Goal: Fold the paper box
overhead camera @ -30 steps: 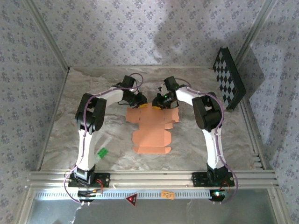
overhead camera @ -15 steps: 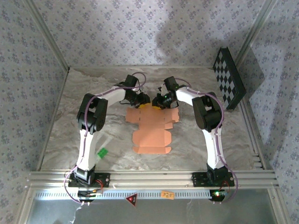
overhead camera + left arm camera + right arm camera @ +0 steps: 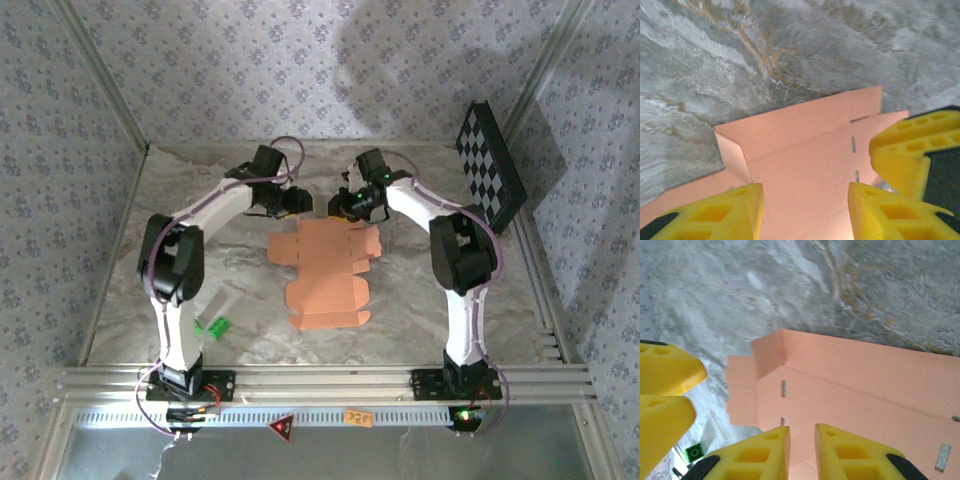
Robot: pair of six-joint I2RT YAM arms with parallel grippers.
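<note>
The grey-white marbled table [image 3: 420,290] carries the thin salmon-orange paper box [image 3: 325,275], which lies open and mostly flat in the middle of it, between the two arms, with the long side running from the near edge toward the back. A black-and-white checkerboard panel [image 3: 490,182] leans at the right wall, well apart from the work. Both arms reach to the far end of the paper. In the left wrist view the far strip of the paper box [image 3: 805,165] looks bent up a little along its crease, and one small side flap stands up at the left. The left gripper with yellow fingers [image 3: 805,192] hovers over this part with the jaws well apart and nothing between them. The right gripper [image 3: 801,432] is over the same end of the paper box [image 3: 865,390] with only a narrow slit between the fingers; I cannot tell if a paper edge is pinched there. The two grippers are very near each other, left [image 3: 298,203] and right [image 3: 340,205], so I judge a collision of the fingers possible if both go down together. The card is light and the table looks smooth, so a push on one flap may slide the whole sheet, and a half-made crease may spring back flat. A small bright green piece [image 3: 214,327] lies near the left arm, apart from the paper.
</note>
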